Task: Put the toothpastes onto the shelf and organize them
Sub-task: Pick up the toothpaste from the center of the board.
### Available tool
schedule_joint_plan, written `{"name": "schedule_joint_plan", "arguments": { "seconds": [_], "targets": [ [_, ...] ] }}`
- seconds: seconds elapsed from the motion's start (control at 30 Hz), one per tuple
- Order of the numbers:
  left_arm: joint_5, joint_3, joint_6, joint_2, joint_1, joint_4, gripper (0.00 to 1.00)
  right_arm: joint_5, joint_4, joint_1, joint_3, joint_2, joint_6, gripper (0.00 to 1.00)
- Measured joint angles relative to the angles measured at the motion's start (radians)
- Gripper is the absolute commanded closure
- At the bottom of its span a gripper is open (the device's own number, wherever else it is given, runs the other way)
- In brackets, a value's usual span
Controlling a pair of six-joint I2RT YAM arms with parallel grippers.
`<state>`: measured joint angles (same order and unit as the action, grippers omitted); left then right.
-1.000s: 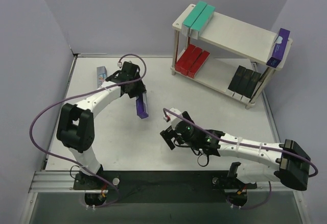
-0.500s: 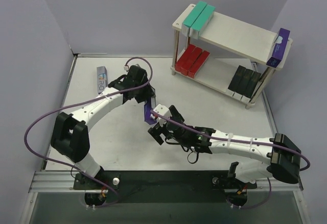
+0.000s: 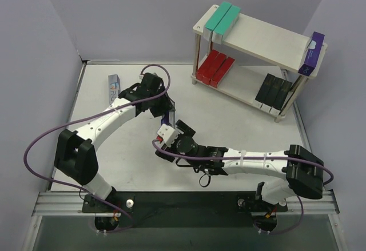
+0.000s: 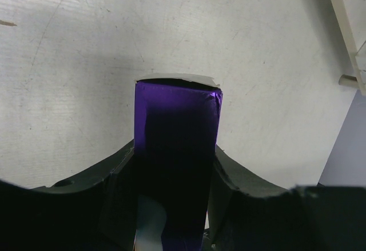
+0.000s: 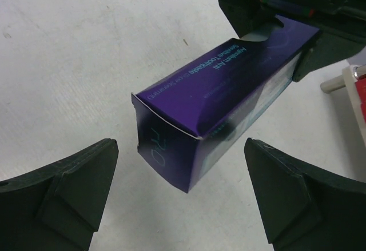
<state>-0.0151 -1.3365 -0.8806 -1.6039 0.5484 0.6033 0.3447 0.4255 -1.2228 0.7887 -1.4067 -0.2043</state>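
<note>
A purple toothpaste carton (image 3: pixel 167 118) hangs just above the table, with my left gripper (image 3: pixel 155 99) shut on its far end. The left wrist view shows the carton (image 4: pixel 177 125) running out between the two black fingers (image 4: pixel 117 176). My right gripper (image 3: pixel 167 134) stands open at the carton's free end (image 5: pixel 171 148), one finger (image 5: pixel 86 176) on each side and apart from it. The shelf (image 3: pixel 269 36) at the back right holds two teal cartons (image 3: pixel 222 18), a purple one (image 3: pixel 311 54), red ones (image 3: pixel 215 67) and black ones (image 3: pixel 274 91).
One silver and purple carton (image 3: pixel 114 89) lies on the table at the far left near the wall. A shelf leg (image 5: pixel 334 84) shows at the right edge of the right wrist view. Grey walls close the table on three sides.
My right arm has swung left and forward until its open jaws flank the carton's free end. The left gripper has shifted a little to the right with the carton.
</note>
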Motion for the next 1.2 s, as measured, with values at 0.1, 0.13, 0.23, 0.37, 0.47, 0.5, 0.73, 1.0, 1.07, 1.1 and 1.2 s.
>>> {"name": "schedule_joint_plan", "arguments": {
  "seconds": [0.1, 0.13, 0.23, 0.37, 0.47, 0.5, 0.73, 1.0, 1.07, 1.1, 1.2],
  "targets": [
    [-0.019, -0.015, 0.002, 0.003, 0.000, 0.010, 0.65, 0.058, 0.072, -0.023, 0.000, -0.048, -0.080, 0.03],
    [-0.020, -0.017, 0.002, 0.005, 0.000, 0.011, 0.65, 0.083, 0.094, -0.030, 0.000, -0.063, -0.106, 0.04],
    [-0.022, -0.018, 0.000, 0.011, -0.003, 0.017, 0.65, 0.169, 0.173, -0.050, 0.005, -0.115, -0.185, 0.07],
    [-0.026, -0.018, -0.003, 0.016, -0.005, 0.021, 0.64, 0.273, 0.267, -0.074, 0.020, -0.180, -0.275, 0.12],
    [-0.035, -0.018, -0.008, 0.017, -0.006, 0.021, 0.64, 0.342, 0.341, -0.087, 0.032, -0.221, -0.336, 0.22],
    [-0.038, -0.018, -0.009, 0.017, -0.006, 0.021, 0.64, 0.362, 0.364, -0.092, 0.035, -0.232, -0.357, 0.24],
    [-0.055, -0.018, -0.027, 0.017, -0.006, 0.021, 0.60, 0.455, 0.455, -0.101, 0.053, -0.261, -0.431, 0.53],
    [-0.058, -0.013, -0.067, 0.018, -0.008, 0.022, 0.48, 0.523, 0.466, -0.100, 0.074, -0.256, -0.409, 0.80],
    [-0.059, -0.013, -0.067, 0.018, -0.008, 0.022, 0.37, 0.522, 0.451, -0.100, 0.074, -0.251, -0.399, 0.81],
    [-0.060, -0.013, -0.066, 0.018, -0.008, 0.022, 0.34, 0.520, 0.445, -0.100, 0.074, -0.248, -0.395, 0.81],
    [-0.066, -0.013, -0.054, 0.018, -0.012, 0.021, 0.26, 0.504, 0.407, -0.101, 0.074, -0.227, -0.370, 0.82]
  ]
}}
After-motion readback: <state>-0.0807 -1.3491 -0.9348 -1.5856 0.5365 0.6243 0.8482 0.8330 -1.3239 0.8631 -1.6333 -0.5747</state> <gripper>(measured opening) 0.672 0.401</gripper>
